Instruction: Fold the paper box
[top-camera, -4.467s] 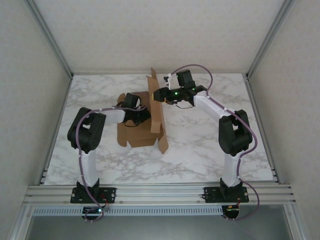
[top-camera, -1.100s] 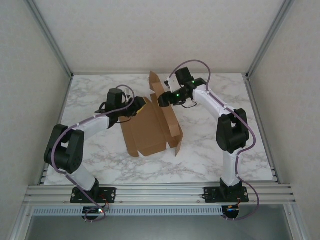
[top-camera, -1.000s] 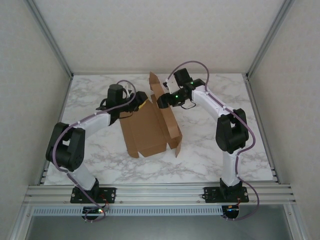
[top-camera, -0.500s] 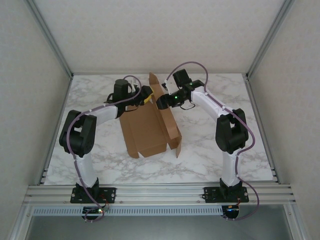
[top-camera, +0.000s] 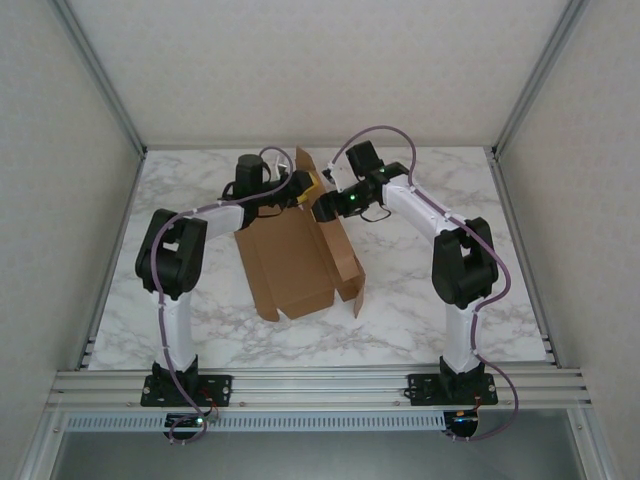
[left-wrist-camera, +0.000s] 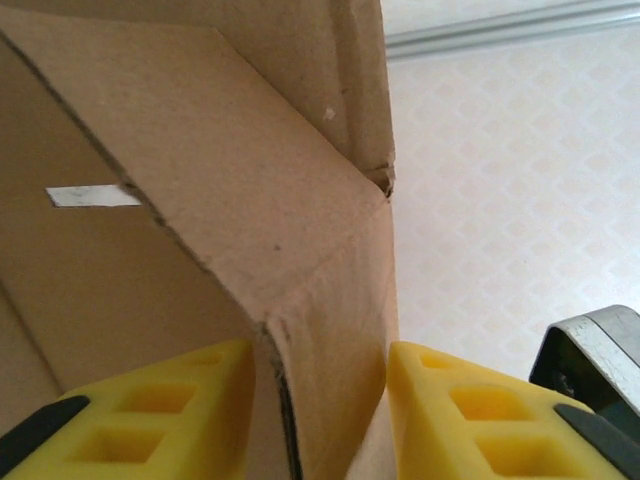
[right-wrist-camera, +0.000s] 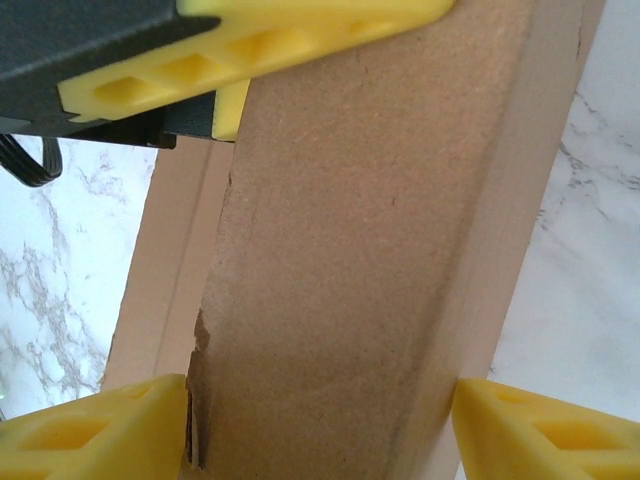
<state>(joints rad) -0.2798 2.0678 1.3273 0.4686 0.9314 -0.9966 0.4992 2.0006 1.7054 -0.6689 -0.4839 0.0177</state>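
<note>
The paper box (top-camera: 292, 262) is a brown cardboard sheet lying partly folded mid-table, its right wall (top-camera: 343, 252) raised. At the wall's far end a tall flap (top-camera: 303, 165) stands up. My left gripper (top-camera: 309, 185) reaches that far corner from the left. In the left wrist view its yellow fingers (left-wrist-camera: 150, 415) are closing around a creased flap corner (left-wrist-camera: 330, 330). My right gripper (top-camera: 325, 206) comes in from the right, and its fingers (right-wrist-camera: 545, 430) bracket the raised wall (right-wrist-camera: 360, 270), touching both sides. The left gripper's finger (right-wrist-camera: 250, 45) shows at the top of the right wrist view.
The white marble table (top-camera: 420, 290) lies bare to the right and in front of the box. Aluminium frame rails (top-camera: 320, 382) run along the near edge by the arm bases. Pale walls close in the back and sides.
The left arm rose from the box's floor to the far corner and is closing around the flap. The right gripper stayed on the raised wall; the box shifted slightly.
</note>
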